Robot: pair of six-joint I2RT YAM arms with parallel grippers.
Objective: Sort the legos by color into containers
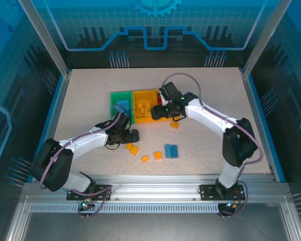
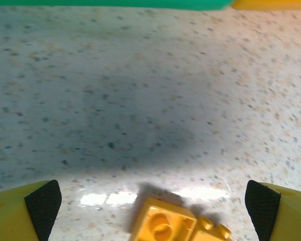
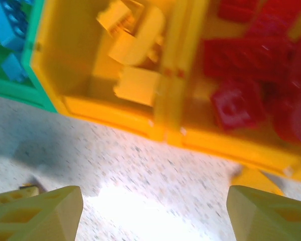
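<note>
On the speckled tabletop (image 1: 90, 95), small yellow-orange studded plastic bricks (image 1: 134, 149) and two blue bricks (image 1: 171, 151) lie loose near three joined plastic bins. The green bin (image 1: 121, 103) holds blue, the orange-yellow bin (image 1: 145, 108) yellow, the end bin (image 3: 251, 145) red. The left gripper (image 1: 132, 135) straddles two yellow bricks (image 2: 163, 226), jaws wide, while the right gripper (image 3: 153, 201) hangs spread and empty by the bins' near wall.

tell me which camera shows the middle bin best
The right wrist view: the middle bin is close and its yellow bricks show inside, if blurred. The top view has the bin small, partly under the right arm; the left wrist view catches a rim sliver.
</note>
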